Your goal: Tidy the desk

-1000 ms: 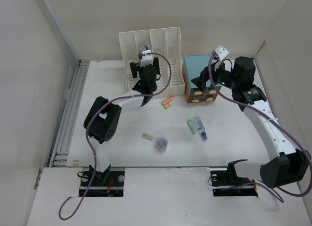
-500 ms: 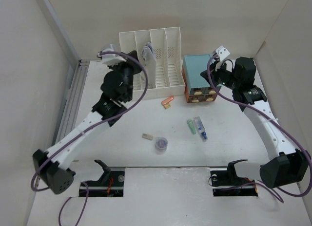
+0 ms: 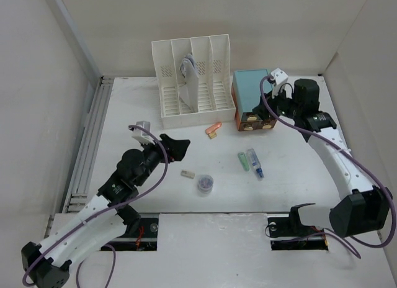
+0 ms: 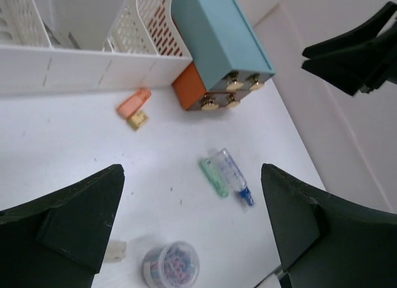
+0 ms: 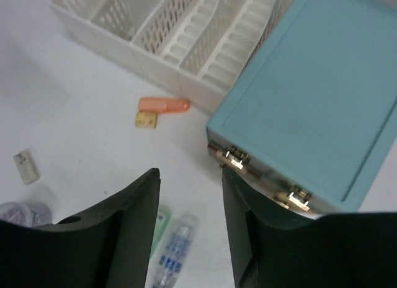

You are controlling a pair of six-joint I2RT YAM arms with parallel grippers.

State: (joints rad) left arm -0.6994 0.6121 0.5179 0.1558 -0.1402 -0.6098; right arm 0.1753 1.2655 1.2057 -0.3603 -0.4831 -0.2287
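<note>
Left gripper [image 3: 180, 146] has swung back from the rack [image 3: 205, 107], spread empty over the desk [image 3: 298, 179]; only the wrist view shows right gripper [image 5: 189, 176] part-spread.

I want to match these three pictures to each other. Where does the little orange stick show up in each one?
Top external: the orange stick lies on the desk near the centre, in front of the white rack.
Left wrist: orange stick upper left, just below the rack.
Right wrist: orange stick left of centre, near the box's corner.
Shared landmark: the teal-topped box, just right of the stick in every view.
</note>
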